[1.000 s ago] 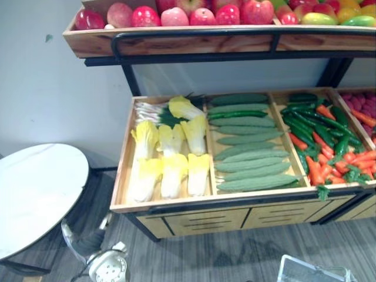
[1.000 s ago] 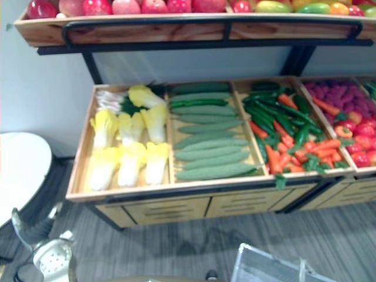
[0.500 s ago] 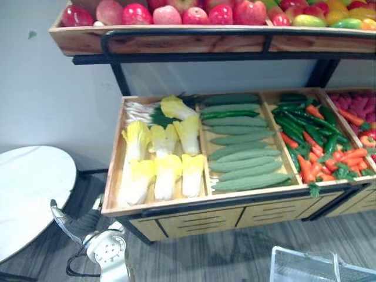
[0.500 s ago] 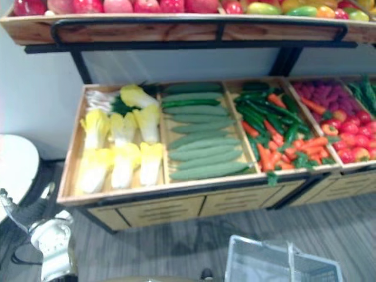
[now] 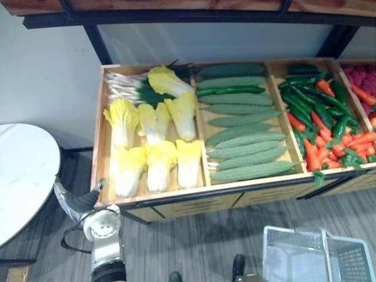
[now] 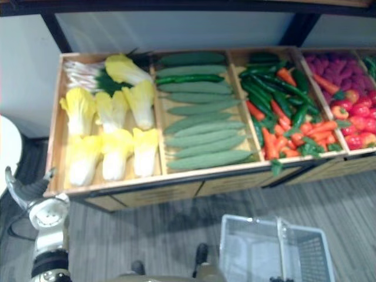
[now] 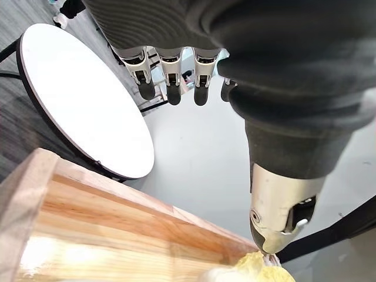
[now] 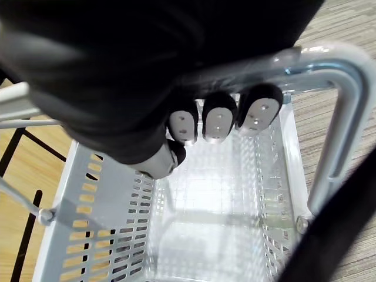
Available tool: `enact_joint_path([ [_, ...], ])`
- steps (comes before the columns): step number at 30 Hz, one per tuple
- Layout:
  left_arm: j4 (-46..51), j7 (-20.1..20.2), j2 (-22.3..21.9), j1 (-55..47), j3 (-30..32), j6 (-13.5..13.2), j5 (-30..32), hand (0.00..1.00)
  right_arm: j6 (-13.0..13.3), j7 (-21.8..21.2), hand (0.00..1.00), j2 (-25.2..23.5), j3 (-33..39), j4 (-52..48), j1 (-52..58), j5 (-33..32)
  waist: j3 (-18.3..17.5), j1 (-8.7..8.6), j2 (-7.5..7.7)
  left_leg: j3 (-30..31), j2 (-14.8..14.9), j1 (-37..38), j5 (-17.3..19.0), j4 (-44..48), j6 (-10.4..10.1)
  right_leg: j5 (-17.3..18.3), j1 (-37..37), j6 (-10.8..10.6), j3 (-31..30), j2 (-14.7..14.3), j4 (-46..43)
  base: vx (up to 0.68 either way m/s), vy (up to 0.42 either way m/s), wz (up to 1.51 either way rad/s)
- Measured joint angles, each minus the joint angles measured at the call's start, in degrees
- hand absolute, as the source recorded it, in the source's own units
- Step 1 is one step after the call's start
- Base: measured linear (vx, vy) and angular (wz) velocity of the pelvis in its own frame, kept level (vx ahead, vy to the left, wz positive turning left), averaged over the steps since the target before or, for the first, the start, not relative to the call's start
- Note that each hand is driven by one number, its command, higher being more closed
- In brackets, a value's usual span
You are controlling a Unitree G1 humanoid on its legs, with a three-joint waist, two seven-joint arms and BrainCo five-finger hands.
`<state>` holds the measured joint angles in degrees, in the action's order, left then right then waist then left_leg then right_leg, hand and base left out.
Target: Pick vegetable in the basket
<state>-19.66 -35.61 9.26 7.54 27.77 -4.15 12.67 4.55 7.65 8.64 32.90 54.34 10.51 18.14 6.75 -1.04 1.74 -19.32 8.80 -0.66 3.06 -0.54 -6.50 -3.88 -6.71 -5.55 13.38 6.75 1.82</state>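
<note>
A wooden display stand (image 5: pixel 98 135), its tray parted by wooden dividers (image 5: pixel 201 141) and fronted below the rim by pale drawer panels (image 5: pixel 194 207) with dark slots, stands against a pale grey wall (image 5: pixel 47 76). A black metal frame (image 5: pixel 176 16) rises behind the stand and carries a wooden upper shelf (image 5: pixel 176 4) above it. Left of the stand, near its corner, is a round white table (image 5: pixel 20 176) on dark legs; grey plank floor (image 5: pixel 194 247) lies in front of the stand.

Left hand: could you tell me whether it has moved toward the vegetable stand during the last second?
Yes. Allowing for the camera's shift, the left hand has come forward to the front left corner of the cabbage crate; earlier it was farther back, at about the same height.
</note>
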Motion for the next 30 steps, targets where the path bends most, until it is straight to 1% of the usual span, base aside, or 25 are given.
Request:
enact_joint_path([
  [2, -1.58, 0.02, 1.16, 1.40, -1.01, 0.48, 1.82, 0.00, 0.30, 0.01, 1.00, 0.40, -0.38, 0.20, -0.98, -0.02, 1.04, -0.03, -0.02, 1.00, -0.08, -0.38, 0.00, 0.60, 0.01, 0.00, 0.00, 0.00, 0.25, 0.03, -0.13, -0.01, -0.021, 0.10],
  [5, -2.02, 0.21, 2.29, 1.93, -2.88, 0.68, 2.24, 0.00, 1.12, 0.16, 1.00, 1.28, -2.42, 0.60, -2.26, -0.02, 2.18, -0.03, 0.00, 1.29, -0.11, -0.98, -0.01, 0.79, 0.03, 0.00, -0.40, 0.01, 0.46, -0.02, -0.31, -0.04, -0.026, 0.05],
  [8, -2.51, 0.56, 2.43, 2.16, -3.57, 0.69, 4.01, 0.00, 1.23, 0.59, 1.00, 1.78, -3.33, 0.70, -3.50, -0.03, 2.49, 0.02, 0.01, 1.50, -0.29, -2.27, -0.34, 0.81, 0.53, 0.02, -2.08, 0.05, 0.39, 0.14, -1.18, -0.06, -0.021, 0.01],
  [12, -3.60, 0.96, 2.72, 2.45, -5.10, 1.02, 4.19, 0.00, 1.40, 0.93, 1.00, 2.26, -4.18, 2.31, -4.86, -0.03, 3.13, 0.00, -0.04, 2.18, -0.56, -2.24, -0.50, 0.81, 0.76, 0.03, -2.11, 0.07, 0.46, 0.37, -1.65, -0.04, -0.014, 0.04],
  [14, -3.60, 1.00, 3.14, 2.97, -5.52, 1.01, 4.45, 0.00, 1.41, 1.07, 1.00, 2.26, -4.20, 2.67, -5.74, -0.04, 4.21, -0.05, 0.15, 2.32, -0.76, -2.24, -0.64, 0.80, 0.96, 0.02, -2.21, 0.07, 0.41, 0.59, -1.94, -0.04, -0.006, 0.02],
  [17, -3.60, 1.06, 3.36, 3.04, -5.78, 1.01, 4.63, 0.00, 1.41, 1.20, 1.00, 2.26, -4.27, 2.84, -5.96, -0.05, 4.46, -0.06, 0.20, 2.30, -0.88, -2.32, -0.67, 0.74, 1.01, 0.02, -2.41, 0.07, 0.24, 0.66, -1.98, -0.01, -0.001, 0.00],
  [18, -3.60, 1.09, 3.44, 3.04, -6.08, 0.99, 6.01, 0.00, 1.41, 1.30, 1.00, 2.28, -4.44, 2.84, -6.01, -0.06, 4.53, -0.06, 0.21, 2.27, -0.90, -2.33, -0.67, 0.70, 1.01, 0.02, -2.46, 0.07, 0.20, 0.66, -1.98, 0.00, 0.000, 0.00],
  [20, -3.59, 1.21, 3.50, 3.12, -6.65, 0.92, 6.46, 0.00, 1.48, 1.46, 1.00, 2.39, -4.81, 2.84, -6.32, -0.06, 4.97, -0.08, 0.26, 2.16, -0.93, -2.31, -0.67, 0.68, 1.01, 0.02, -2.53, 0.07, 0.07, 0.66, -1.99, 0.00, -0.007, -0.02],
  [22, -3.60, 2.32, 3.49, 3.13, -7.59, 0.90, 6.46, 0.00, 1.58, 1.56, 1.00, 2.80, -5.71, 2.86, -6.88, -0.05, 5.44, -0.10, 0.28, 1.82, -0.98, -2.35, -0.67, 0.65, 1.01, 0.00, -2.87, 0.07, -0.27, 0.65, -2.06, 0.01, -0.015, -0.08],
  [24, -3.60, 2.57, 3.49, 3.16, -7.97, 0.90, 6.46, 0.00, 1.74, 1.58, 1.00, 3.16, -6.36, 2.86, -7.24, -0.02, 5.54, -0.10, 0.26, 1.31, -1.03, -2.29, -0.67, 0.63, 1.01, -0.01, -3.11, 0.07, -0.71, 0.63, -2.09, 0.02, -0.013, -0.11],
  [30, -4.92, 4.53, 3.70, 3.80, -9.52, 0.49, 6.19, 0.00, 1.94, 1.58, 1.00, 3.53, -6.59, 3.08, -7.89, -0.02, 5.89, -0.27, 0.22, 1.19, -1.11, -2.23, -0.66, 0.63, 1.02, -0.01, -3.18, 0.08, -0.96, 0.67, -2.10, 0.00, -0.002, -0.01],
])
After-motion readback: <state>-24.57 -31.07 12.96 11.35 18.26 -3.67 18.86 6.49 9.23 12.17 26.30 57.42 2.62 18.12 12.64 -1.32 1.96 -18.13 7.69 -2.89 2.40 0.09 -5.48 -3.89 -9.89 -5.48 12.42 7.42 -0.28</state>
